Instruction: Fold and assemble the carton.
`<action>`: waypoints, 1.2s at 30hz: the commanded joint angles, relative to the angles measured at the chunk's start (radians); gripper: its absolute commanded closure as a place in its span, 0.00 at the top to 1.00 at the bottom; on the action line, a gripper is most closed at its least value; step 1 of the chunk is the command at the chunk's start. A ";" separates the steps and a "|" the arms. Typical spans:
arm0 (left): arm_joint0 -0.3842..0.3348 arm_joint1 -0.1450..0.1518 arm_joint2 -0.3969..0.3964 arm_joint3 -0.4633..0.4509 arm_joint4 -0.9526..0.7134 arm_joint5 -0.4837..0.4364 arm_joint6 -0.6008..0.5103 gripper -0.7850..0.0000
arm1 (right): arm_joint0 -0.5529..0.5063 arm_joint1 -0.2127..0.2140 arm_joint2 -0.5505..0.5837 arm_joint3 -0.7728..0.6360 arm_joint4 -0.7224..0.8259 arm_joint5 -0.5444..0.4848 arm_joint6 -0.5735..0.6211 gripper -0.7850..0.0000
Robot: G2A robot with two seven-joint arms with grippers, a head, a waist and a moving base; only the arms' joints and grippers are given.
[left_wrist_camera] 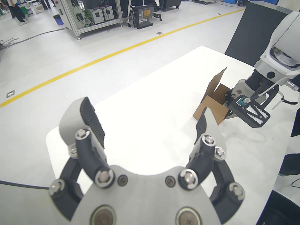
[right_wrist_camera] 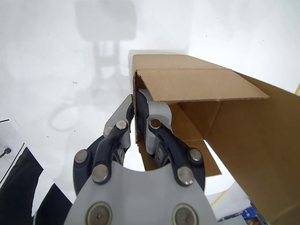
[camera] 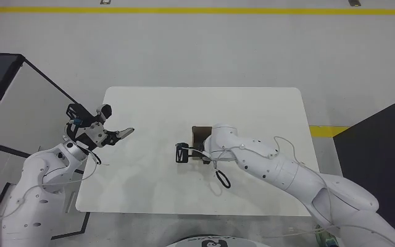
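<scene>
Right pincer point(right_wrist_camera: 138, 104) clamps the carton point(right_wrist_camera: 199, 85) wall; left pincer point(left_wrist_camera: 144, 105), wide open and empty, should fold flaps along creases.

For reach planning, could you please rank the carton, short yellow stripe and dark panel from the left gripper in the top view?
From the left gripper:
1. carton, centre.
2. short yellow stripe, floor, right.
3. dark panel, far right.

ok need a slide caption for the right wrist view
Right pincer shut on a side wall of the open brown carton, white table behind.
</scene>
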 commanded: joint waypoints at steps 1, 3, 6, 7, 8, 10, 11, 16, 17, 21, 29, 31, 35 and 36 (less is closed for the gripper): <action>0.000 0.000 0.000 0.000 0.000 0.000 0.000 1.00 | -0.002 -0.001 0.003 0.000 -0.002 -0.002 0.000 0.31; 0.000 0.000 0.000 0.000 0.000 0.000 0.000 1.00 | -0.003 -0.002 0.007 -0.002 -0.004 -0.002 -0.001 0.36; 0.000 0.000 0.000 0.000 0.000 0.000 0.000 1.00 | -0.007 0.000 0.018 -0.011 -0.005 -0.001 -0.004 0.48; 0.000 0.000 0.000 0.000 0.000 0.000 0.000 1.00 | -0.009 0.001 0.023 -0.016 -0.005 -0.002 -0.006 0.59; 0.000 0.000 0.000 0.000 0.000 0.000 0.000 1.00 | -0.011 0.003 0.028 -0.023 -0.006 -0.002 -0.003 0.62; 0.000 0.000 0.000 0.000 0.000 0.000 0.000 1.00 | -0.017 0.008 0.043 -0.044 -0.003 -0.001 -0.001 0.72; 0.000 0.000 0.000 0.000 0.000 0.000 0.000 1.00 | -0.022 0.012 0.052 -0.056 0.003 -0.002 0.002 0.73; 0.000 0.000 0.000 0.000 0.000 0.000 0.000 1.00 | -0.058 0.045 0.127 -0.152 0.032 -0.002 0.025 0.78; 0.000 0.000 0.000 0.000 0.000 0.000 0.000 1.00 | -0.069 0.054 0.148 -0.175 0.038 -0.006 0.030 0.78; 0.000 0.000 0.000 0.000 0.000 0.000 0.000 1.00 | -0.137 0.101 0.261 -0.276 0.082 -0.032 0.025 1.00; 0.000 0.000 0.000 0.000 0.000 0.000 0.000 1.00 | -0.362 0.197 0.580 -0.432 0.237 -0.110 -0.093 1.00; 0.000 0.000 0.000 0.000 0.000 0.000 0.000 1.00 | -0.384 0.202 0.608 -0.431 0.266 -0.111 -0.109 1.00; 0.000 0.000 0.000 0.000 0.000 0.000 0.000 1.00 | -0.384 0.202 0.608 -0.431 0.266 -0.111 -0.109 1.00; 0.000 0.000 0.000 0.000 0.000 0.000 0.000 1.00 | -0.384 0.202 0.608 -0.431 0.266 -0.111 -0.109 1.00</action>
